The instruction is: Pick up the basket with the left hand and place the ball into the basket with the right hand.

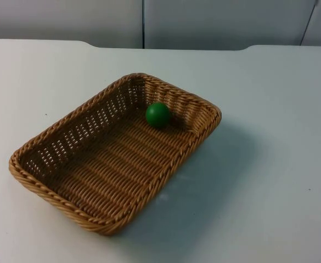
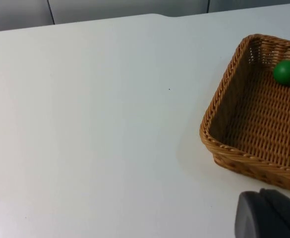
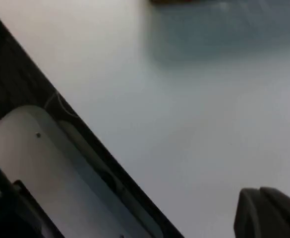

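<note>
A rectangular wicker basket (image 1: pixel 102 181) sits flat on the white surface (image 1: pixel 270 164), with the green ball (image 1: pixel 158 115) inside it, close to its far corner. The left claw (image 2: pixel 268 215) hangs near the basket's short side, apart from it. The right claw (image 3: pixel 268 213) hangs over the surface's edge. Whether either claw is apart or together cannot be told.

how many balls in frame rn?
1. The green ball lies inside the wicker basket, close to its far end wall, and the basket stands on the white table. Nothing in the open basket could hide a second one.
</note>
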### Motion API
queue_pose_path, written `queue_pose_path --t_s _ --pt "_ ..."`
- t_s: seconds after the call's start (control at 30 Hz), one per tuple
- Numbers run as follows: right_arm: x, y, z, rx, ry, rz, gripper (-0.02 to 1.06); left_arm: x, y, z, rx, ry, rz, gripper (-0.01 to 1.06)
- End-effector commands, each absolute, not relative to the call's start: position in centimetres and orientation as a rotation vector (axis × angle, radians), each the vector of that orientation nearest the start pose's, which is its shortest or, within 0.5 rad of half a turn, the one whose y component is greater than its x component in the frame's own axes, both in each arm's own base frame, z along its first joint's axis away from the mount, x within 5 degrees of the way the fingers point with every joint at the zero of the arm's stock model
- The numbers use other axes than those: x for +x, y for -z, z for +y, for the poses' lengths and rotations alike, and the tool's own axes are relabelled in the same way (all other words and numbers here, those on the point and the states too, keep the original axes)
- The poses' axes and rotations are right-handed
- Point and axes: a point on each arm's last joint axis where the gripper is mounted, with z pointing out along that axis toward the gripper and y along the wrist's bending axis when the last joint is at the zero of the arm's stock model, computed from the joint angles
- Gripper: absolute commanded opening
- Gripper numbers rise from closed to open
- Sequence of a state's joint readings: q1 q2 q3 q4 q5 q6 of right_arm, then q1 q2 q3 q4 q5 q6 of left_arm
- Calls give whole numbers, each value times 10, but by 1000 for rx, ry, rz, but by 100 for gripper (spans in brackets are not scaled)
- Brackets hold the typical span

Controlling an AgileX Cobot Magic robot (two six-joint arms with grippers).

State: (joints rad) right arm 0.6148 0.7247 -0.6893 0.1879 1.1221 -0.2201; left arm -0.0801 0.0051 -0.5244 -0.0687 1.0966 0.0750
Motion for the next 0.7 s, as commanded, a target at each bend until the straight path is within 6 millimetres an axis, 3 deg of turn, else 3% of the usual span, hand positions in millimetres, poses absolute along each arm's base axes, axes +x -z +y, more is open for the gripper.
queue_pose_path --t_s 0.0,0.23,0.43,0.57,0.67 --pt "72 -280 56 -886 -222 2607 0 -9 -282 -5 161 98 2038 0" --pt "58 -282 44 -818 -234 2566 0 -9 -282 -5 161 98 2038 0" --pt "49 -289 31 -586 -271 2450 0 -9 -282 -5 161 98 2038 0" --pt "40 -270 22 -422 -264 2374 0 -9 -282 -5 161 98 2038 0" --pt "33 -274 17 -369 -253 2318 0 -9 -282 -5 160 96 2038 0"
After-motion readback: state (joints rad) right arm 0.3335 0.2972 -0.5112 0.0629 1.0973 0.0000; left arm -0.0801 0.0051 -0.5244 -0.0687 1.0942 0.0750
